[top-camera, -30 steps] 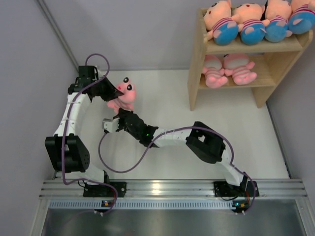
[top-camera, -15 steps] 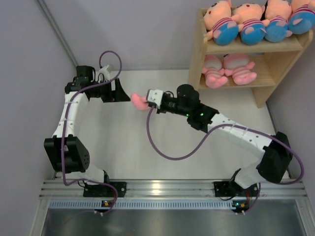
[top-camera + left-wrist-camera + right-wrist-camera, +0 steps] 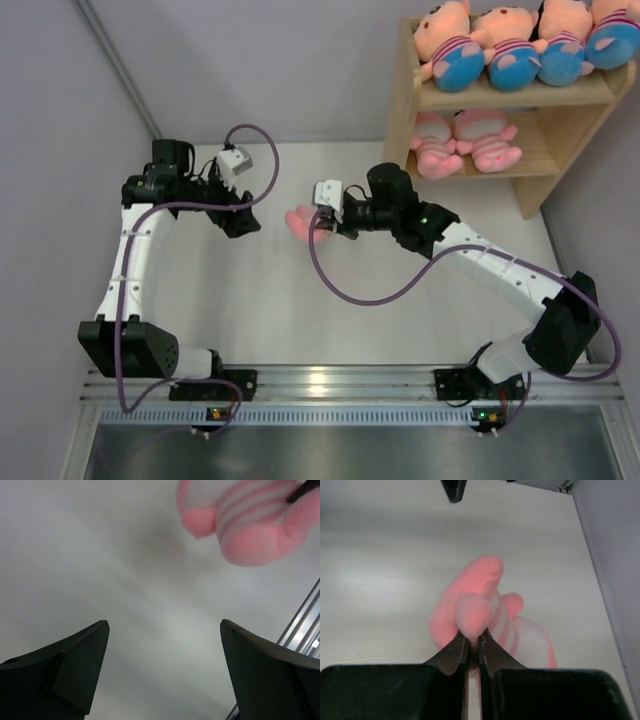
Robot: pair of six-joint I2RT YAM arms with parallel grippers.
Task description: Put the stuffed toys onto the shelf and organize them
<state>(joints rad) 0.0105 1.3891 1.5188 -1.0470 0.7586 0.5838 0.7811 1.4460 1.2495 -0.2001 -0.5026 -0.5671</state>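
1. Over mid-table, your right gripper [image 3: 318, 222] is clenched on the pink toy [image 3: 298, 222], well apart from the shelf [image 3: 400, 150].
2. Just left of that toy, your left gripper [image 3: 240, 218] is released: jaws spread wide, nothing between them, not touching the toy.
3. For room to move, you have bare table [image 3: 300, 310] between the toy and the shelf's near side panel. The left wall [image 3: 60, 150] and right wall [image 3: 600, 260] bound the table, and the shelf stands in the far right corner.
4. On the shelf, four peach-faced toys [image 3: 500, 45] line the top tier from side to side. Two pink toys [image 3: 465, 140] lie at the left of the lower tier, with bare board to their right.
5. Only the right wrist view shows you the grip itself: the fingers [image 3: 450, 655] pinch one small limb, and the striped body hangs beyond them.
6. Only the left wrist view shows the wide gap between the left fingers [image 3: 65, 670], the toy's striped body at upper right, and a metal rail [image 3: 305, 622] at the right edge.
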